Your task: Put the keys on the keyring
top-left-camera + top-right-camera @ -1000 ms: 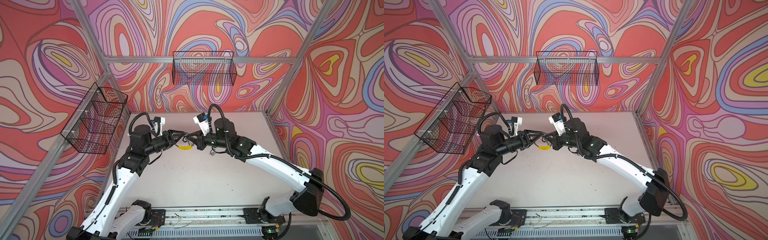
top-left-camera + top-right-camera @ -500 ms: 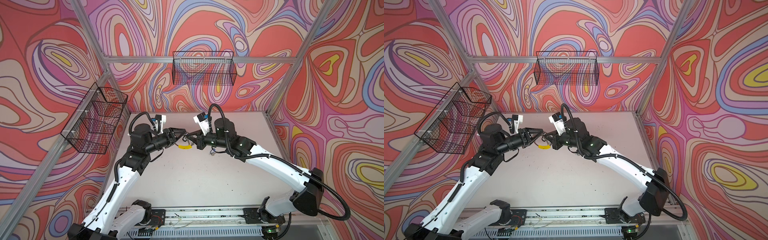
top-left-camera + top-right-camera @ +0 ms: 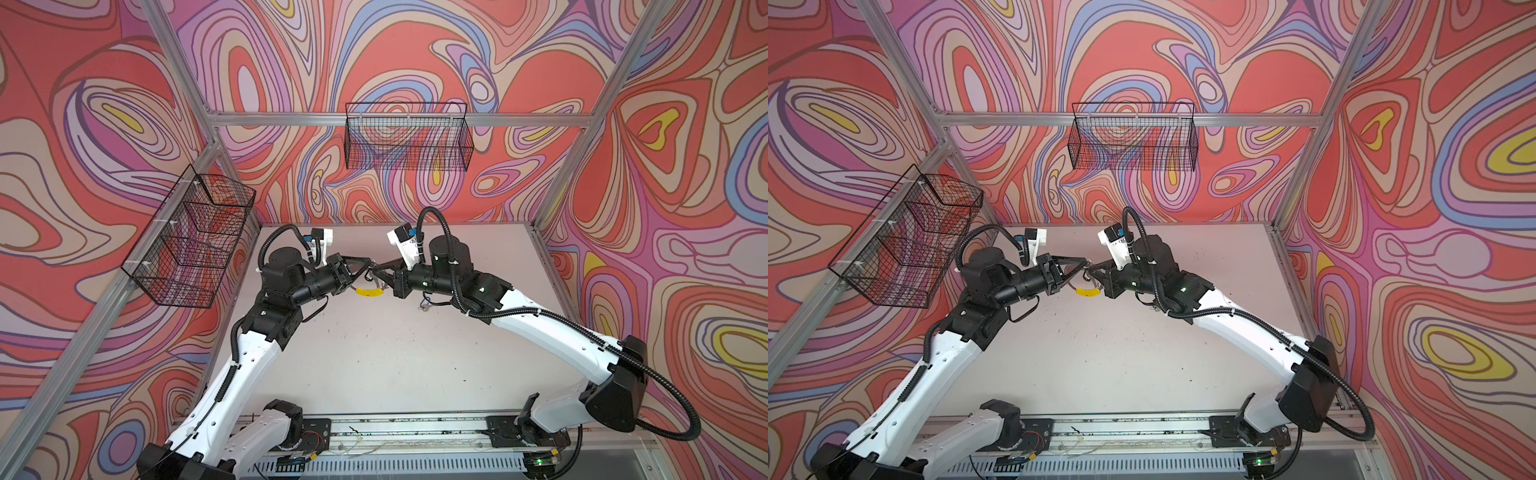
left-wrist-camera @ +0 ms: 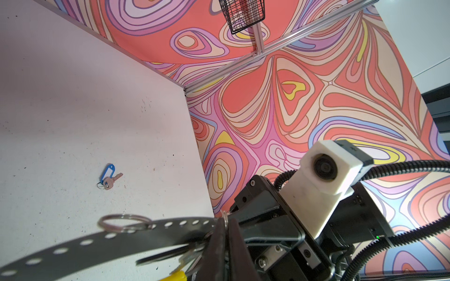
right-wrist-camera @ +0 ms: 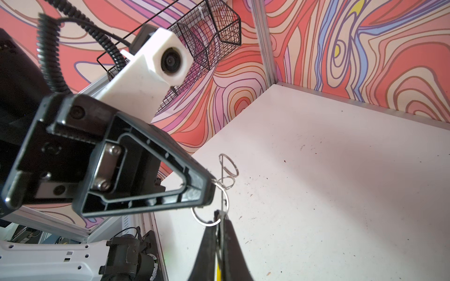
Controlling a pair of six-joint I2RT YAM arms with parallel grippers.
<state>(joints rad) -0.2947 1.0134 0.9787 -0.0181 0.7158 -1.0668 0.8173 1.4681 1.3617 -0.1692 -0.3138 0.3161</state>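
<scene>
1. My left arm [image 3: 249, 361]: rises from the front rail [image 3: 395, 428], elbow bent, forearm level, pointing at the keyring [image 4: 97, 239] from its left.
2. My left gripper [image 3: 368, 266]: fingers pressed together, pinching a small wire ring [image 5: 216, 183] hanging on the keyring.
3. My right arm [image 3: 552, 332]: same bent reach, meeting the keyring from its right.
4. My right gripper [image 3: 380, 272]: fingers pressed together on the keyring's perforated grey band, holding it clear above the table [image 4: 60, 109], with the yellow segment [image 3: 368, 292] lowest.
5. Blue-tagged key [image 4: 109, 177]: flat on the table, apart from the keyring, to its right, beneath my right wrist.
</scene>
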